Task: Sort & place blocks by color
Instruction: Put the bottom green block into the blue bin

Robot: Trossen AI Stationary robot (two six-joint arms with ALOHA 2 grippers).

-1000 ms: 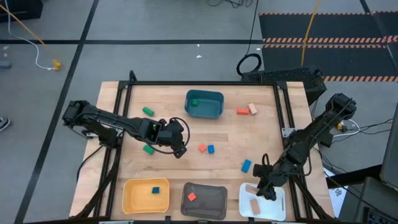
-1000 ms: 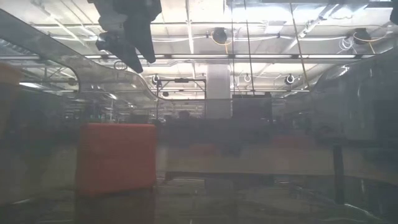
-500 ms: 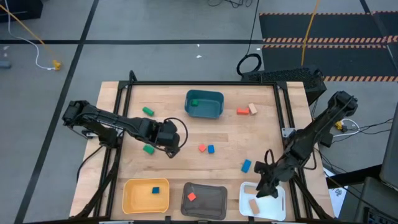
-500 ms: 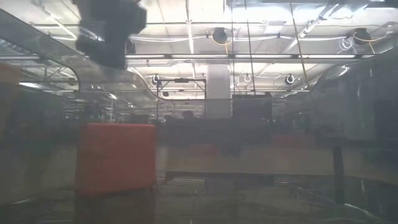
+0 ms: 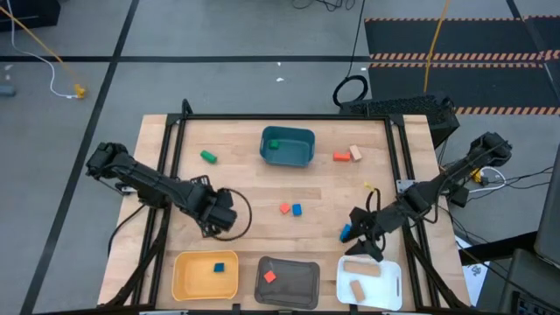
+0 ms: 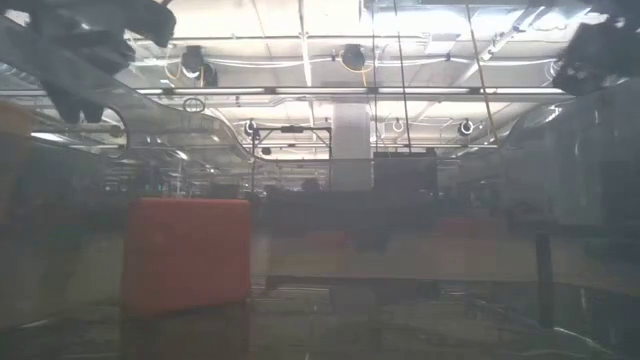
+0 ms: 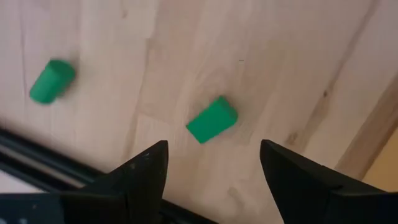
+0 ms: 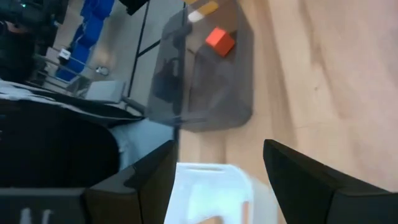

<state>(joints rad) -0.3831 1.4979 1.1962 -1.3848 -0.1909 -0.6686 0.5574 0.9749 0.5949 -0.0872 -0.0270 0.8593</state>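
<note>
From above, the teal tray [image 5: 287, 147] at the table's far edge serves as the landmark. It already holds one green piece, so green evidently belongs there. A green block [image 5: 208, 157] lies on the wood to its left; a red block [image 5: 341, 157] and a tan block [image 5: 355, 153] lie to its right; a red cube [image 5: 284, 208] and a blue cube [image 5: 297, 209] sit nearer the front, below it. The left gripper [image 5: 213, 224] hangs well to the front-left of the teal tray, the right gripper [image 5: 361, 234] to its front-right, just by a blue block [image 5: 346, 233] and above the white tray [image 5: 369, 282] holding two tan pieces. The yellow tray [image 5: 206, 275] holds blue, the grey tray [image 5: 287, 281] red.

The low view shows a large red block [image 6: 186, 254] close to the lens; both arms are only blurred shapes at the upper corners.

In the left wrist view, the fingers [image 7: 146, 177] stand spread and empty over a second green block [image 7: 211, 119], probably lining up a pick.

The right wrist view shows fingers [image 8: 134, 186] parted, holding nothing, over the white tray's edge.
</note>
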